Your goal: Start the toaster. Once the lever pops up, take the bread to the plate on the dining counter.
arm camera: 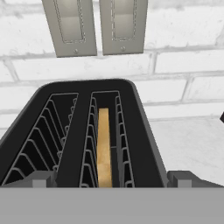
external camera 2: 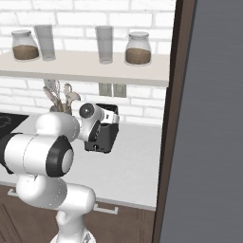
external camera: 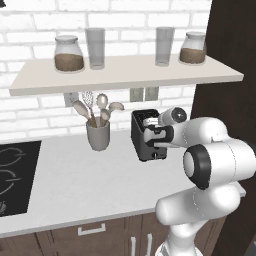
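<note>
Gripper (external camera: 154,137) hangs over the near end of the toaster (external camera: 142,135), jaws spread wide and holding nothing. In the hand view its two dark fingertips (arm camera: 189,178) stand apart at the bottom, straddling the near end of the toaster top. That stance suggests a press rather than a grasp: the hand seems lined up with the narrow front face, where the lever should sit, though the lever itself I cannot make out.

Worktop (external camera: 90,185), speckled grey, carries the toaster and utensil cup. The toaster stands on it close to the brick wall (arm camera: 183,65), just below two wall switches. A utensil cup (external camera: 98,135) stands well to its left, clear of the arm's reach path.

Bread (arm camera: 103,148) is on edge in the right-hand slot, seated low between the wire guides with its pale tan crust edge showing; the left slot is bare. Sitting that deep, it is loaded for toasting, so starting the toaster looks like the step in hand.
</note>
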You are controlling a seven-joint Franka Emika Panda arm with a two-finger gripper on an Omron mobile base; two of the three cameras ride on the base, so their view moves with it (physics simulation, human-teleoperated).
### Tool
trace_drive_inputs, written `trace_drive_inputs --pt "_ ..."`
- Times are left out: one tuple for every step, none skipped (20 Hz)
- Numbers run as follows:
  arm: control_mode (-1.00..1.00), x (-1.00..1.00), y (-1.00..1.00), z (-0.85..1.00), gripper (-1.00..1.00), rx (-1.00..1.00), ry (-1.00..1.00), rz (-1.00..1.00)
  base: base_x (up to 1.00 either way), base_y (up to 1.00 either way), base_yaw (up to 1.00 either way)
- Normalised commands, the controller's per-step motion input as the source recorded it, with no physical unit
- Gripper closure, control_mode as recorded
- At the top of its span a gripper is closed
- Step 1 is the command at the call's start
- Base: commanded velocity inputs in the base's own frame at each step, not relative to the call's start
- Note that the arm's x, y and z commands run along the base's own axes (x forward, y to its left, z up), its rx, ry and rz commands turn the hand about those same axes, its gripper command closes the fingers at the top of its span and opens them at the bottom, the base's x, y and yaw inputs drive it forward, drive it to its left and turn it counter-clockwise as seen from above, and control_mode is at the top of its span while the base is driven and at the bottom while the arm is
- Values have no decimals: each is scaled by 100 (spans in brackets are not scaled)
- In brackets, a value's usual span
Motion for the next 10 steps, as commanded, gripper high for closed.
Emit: trace_drive_inputs --pt "-100 0 0 0 -100 0 0 0 0 0 0" --pt "-100 0 0 0 -100 0 0 0 0 0 0" --pt "-100 0 0 0 -100 0 0 0 0 0 0" --pt "-100 0 0 0 -100 0 0 0 0 0 0" --pt "-100 0 0 0 -100 0 0 0 0 0 0" --pt "-100 0 0 0 -100 0 0 0 0 0 0" --pt "-100 0 0 0 -100 0 0 0 0 0 0" --pt "-100 0 0 0 -100 0 0 0 0 0 0" --pt "-100 0 0 0 -100 0 0 0 0 0 0" --pt "-100 0 0 0 -100 0 0 0 0 0 0"
